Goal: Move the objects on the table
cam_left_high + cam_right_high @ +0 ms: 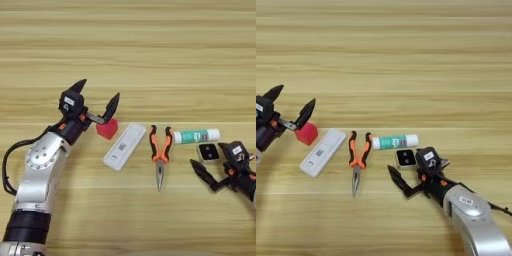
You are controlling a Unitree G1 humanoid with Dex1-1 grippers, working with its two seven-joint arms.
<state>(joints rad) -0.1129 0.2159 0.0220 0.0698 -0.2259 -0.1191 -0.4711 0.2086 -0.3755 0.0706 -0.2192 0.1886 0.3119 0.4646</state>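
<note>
The right gripper (408, 176) sits low in the lower right of the frame, its two black fingers spread apart and holding nothing. One fingertip (393, 174) points left toward the pliers; the other lies just beside the small black-topped square block (406, 158), at the block's right edge, whether touching I cannot tell. That block looks light and rigid, and its flat sides should suit a pinch across its width.

Left of it, at mid frame, the orange-handled pliers (160, 152) lie with the tip toward the bottom edge. They are likely the heaviest item, best taken across the sleeved handles rather than the smooth steel nose. Just above the block, the green-white tube (196, 136) lies sideways; being round, it may roll, so a grip across its middle seems wise. The white flat device (124, 146) lies aslant left of the pliers, thin and probably slippery.

Farther up at left, the left gripper (98, 100) hangs wide open, its right finger just above the red cube (107, 129), a light, stiff piece with square faces. All rest on the wooden table (150, 50).
</note>
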